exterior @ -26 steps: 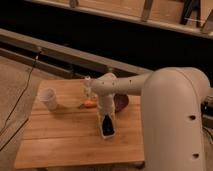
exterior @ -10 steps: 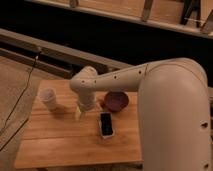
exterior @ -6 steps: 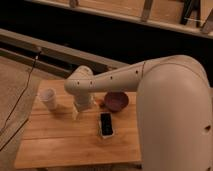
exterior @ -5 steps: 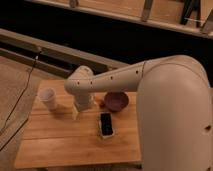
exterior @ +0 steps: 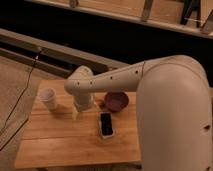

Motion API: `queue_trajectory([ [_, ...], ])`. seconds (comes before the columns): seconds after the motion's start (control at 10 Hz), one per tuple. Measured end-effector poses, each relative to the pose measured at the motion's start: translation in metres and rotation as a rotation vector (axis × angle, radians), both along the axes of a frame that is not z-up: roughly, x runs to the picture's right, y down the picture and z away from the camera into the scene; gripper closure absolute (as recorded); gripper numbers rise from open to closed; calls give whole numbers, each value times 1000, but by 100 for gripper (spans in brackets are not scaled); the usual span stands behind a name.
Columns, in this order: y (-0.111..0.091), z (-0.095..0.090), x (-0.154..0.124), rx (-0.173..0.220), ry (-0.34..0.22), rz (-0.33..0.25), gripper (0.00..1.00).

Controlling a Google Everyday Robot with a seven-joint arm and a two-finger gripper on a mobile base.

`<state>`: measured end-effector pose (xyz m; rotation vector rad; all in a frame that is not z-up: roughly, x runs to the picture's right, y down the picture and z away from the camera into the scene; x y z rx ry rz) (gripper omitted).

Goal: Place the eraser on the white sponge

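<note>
The black eraser [exterior: 105, 123] lies flat on the wooden table [exterior: 60, 145], right of centre. A cream-white edge of the white sponge [exterior: 107, 135] shows under its near end, so the eraser rests on top of the sponge. My gripper [exterior: 79, 109] hangs from the white arm [exterior: 120, 80] over the table, to the left of the eraser and apart from it, between the eraser and the white cup. Nothing shows in the gripper.
A white cup [exterior: 49, 98] stands at the table's left. A dark red bowl [exterior: 116, 101] sits just behind the eraser. My large white arm body [exterior: 175, 120] fills the right side. A black cable [exterior: 20, 100] runs down the floor on the left.
My gripper has left the eraser, moved left toward the cup, and lately drifted only slightly. The eraser has stayed on the sponge.
</note>
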<state>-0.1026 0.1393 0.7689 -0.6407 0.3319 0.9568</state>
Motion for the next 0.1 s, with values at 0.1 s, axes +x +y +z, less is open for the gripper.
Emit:
queue_trajectory([
  [0.1,0,0,0,0,0,0,20],
])
